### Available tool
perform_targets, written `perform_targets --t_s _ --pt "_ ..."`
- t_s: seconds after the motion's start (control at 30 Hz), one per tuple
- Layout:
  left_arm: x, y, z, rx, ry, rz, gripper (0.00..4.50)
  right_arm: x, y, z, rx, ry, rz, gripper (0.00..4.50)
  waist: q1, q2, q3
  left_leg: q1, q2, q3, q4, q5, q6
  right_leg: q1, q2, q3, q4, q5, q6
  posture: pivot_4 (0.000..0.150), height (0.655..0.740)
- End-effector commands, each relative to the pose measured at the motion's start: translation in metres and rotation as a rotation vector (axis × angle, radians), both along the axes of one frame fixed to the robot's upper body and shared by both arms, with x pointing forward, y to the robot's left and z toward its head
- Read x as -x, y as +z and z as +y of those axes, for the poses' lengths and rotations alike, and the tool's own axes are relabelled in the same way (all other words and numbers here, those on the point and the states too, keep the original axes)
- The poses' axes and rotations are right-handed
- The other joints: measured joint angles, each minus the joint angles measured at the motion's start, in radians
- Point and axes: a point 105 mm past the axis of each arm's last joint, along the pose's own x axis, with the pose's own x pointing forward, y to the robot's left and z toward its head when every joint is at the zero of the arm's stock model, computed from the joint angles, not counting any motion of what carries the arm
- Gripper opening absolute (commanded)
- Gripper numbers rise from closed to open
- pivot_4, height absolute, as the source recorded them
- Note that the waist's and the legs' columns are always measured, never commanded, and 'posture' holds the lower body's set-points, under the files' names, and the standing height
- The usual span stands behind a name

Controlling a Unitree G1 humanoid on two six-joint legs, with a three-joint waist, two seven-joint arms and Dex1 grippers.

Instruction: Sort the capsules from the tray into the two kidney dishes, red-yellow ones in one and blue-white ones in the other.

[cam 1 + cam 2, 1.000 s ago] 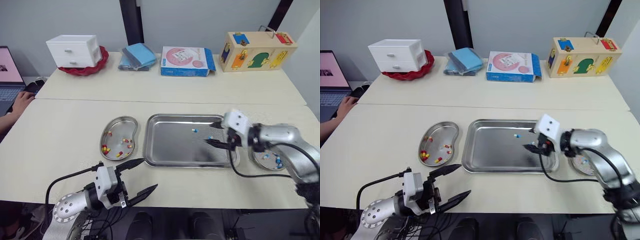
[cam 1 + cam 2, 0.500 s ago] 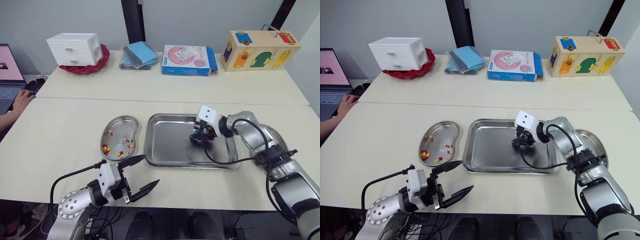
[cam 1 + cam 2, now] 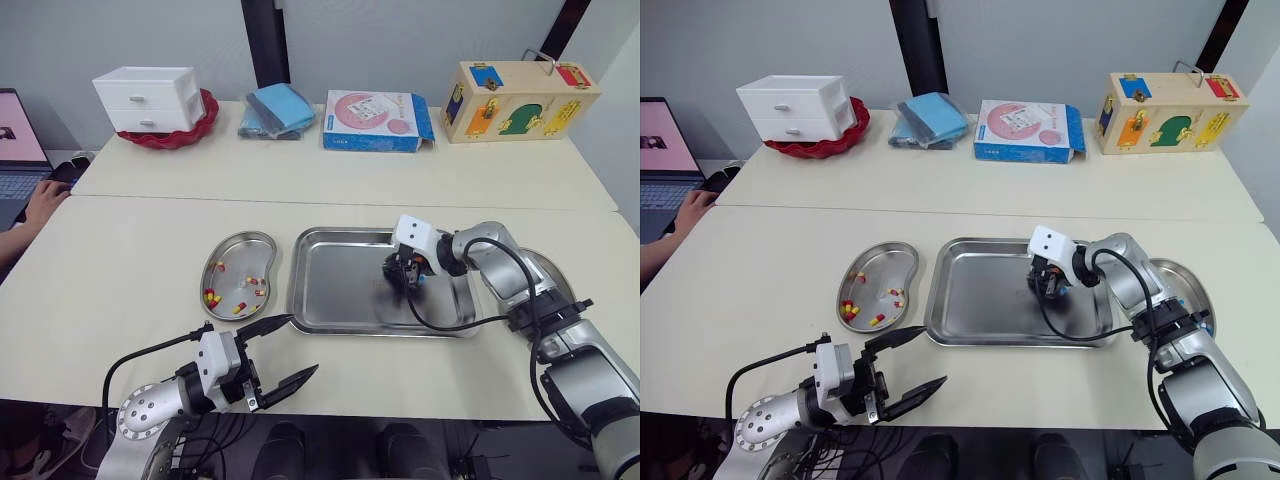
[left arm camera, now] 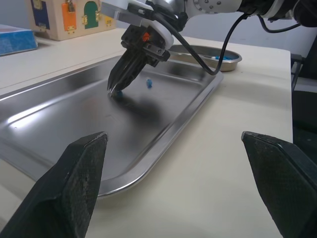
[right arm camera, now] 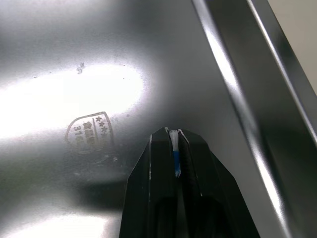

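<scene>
Two black fingers of the right gripper [image 5: 172, 135] pinch a blue-white capsule [image 5: 175, 148], plain in the right wrist view, tips down on the tray [image 3: 330, 290] floor. The left wrist view adds a second capsule [image 4: 148, 83], bluish, lying just beside them. The left gripper [image 3: 302, 344] hangs spread wide over the table [image 3: 150, 230] front edge.

tray [image 3: 330, 300]: left half bare, rim raised
right tool [image 3: 403, 285]: stands in tray's right half
table [image 3: 120, 260]: bare left of dish [image 3: 237, 275]
</scene>
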Motion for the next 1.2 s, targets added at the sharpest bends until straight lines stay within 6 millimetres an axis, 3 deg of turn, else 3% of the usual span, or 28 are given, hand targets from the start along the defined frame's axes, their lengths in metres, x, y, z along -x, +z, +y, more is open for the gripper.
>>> perform_targets --t_s 0.03,0.23,0.33,0.43,0.6,0.73,1.03,1.07,1.2 --pt "0.004 0.006 -0.002 0.023 -0.067 -0.021 4.5 0.004 0.016 -0.007 -0.018 0.001 -0.054 0.01 0.002 0.0 0.0 0.0 0.0 0.0 0.0 0.0 0.0 0.0 0.0 0.0 0.0 0.0 0.0 0.15 0.74" --pt "0.0 0.01 -0.006 0.032 -0.124 0.016 4.5 0.025 0.052 -0.028 -0.097 -0.053 -0.146 0.01 0.002 0.001 0.0 -0.001 0.0 0.0 0.0 0.0 0.0 0.0 0.0 0.0 0.0 0.0 0.0 0.15 0.74" --pt "0.0 0.021 -0.013 0.083 -0.175 -0.009 4.5 0.049 0.072 -0.062 -0.137 -0.167 -0.172 0.01 0.013 0.001 0.001 -0.002 0.0 -0.001 0.0 0.0 0.0 0.0 0.0 -0.001 -0.001 0.0 0.0 0.15 0.74" --pt "0.003 0.023 -0.017 0.104 -0.227 -0.017 4.5 0.07 0.078 -0.096 -0.134 -0.305 -0.168 0.01 0.014 0.001 0.001 -0.002 0.0 0.0 0.0 0.0 0.0 0.0 0.0 0.0 -0.002 0.0 0.0 0.15 0.74" --pt "0.006 0.025 -0.021 0.142 -0.308 -0.03 4.5 0.101 0.08 -0.139 -0.132 -0.521 -0.143 0.01 0.001 0.002 0.0 0.0 0.0 0.0 0.0 0.0 0.0 0.001 0.0 0.0 -0.001 0.0 0.0 0.15 0.74" --pt "0.009 0.025 -0.023 0.144 -0.381 -0.039 4.5 0.117 0.072 -0.162 -0.105 -0.638 -0.112 0.01 0.001 0.002 0.0 0.001 0.0 0.0 0.0 0.0 0.0 0.002 0.0 0.0 -0.001 0.0 0.0 0.15 0.74" --pt "0.006 0.026 -0.024 0.149 -0.417 -0.061 4.5 0.12 0.061 -0.188 -0.105 -0.807 -0.103 0.01 0.002 0.002 0.0 0.0 0.0 0.0 0.0 0.0 0.0 0.002 0.0 0.0 -0.001 0.0 0.0 0.15 0.74" --pt "0.006 0.026 -0.025 0.149 -0.418 -0.063 4.5 0.12 0.06 -0.191 -0.1 -0.82 -0.108 0.63 0.002 0.002 0.0 0.0 0.0 0.0 0.0 0.0 0.0 0.002 0.0 0.0 -0.001 0.0 0.0 0.15 0.74" --pt "0.005 0.029 -0.024 0.152 -0.406 -0.074 4.5 0.119 0.06 -0.193 -0.104 -0.826 -0.12 1.62 0.003 0.002 0.0 0.0 0.0 0.0 0.0 0.0 0.0 0.002 0.0 0.0 -0.001 0.0 0.0 0.15 0.74"
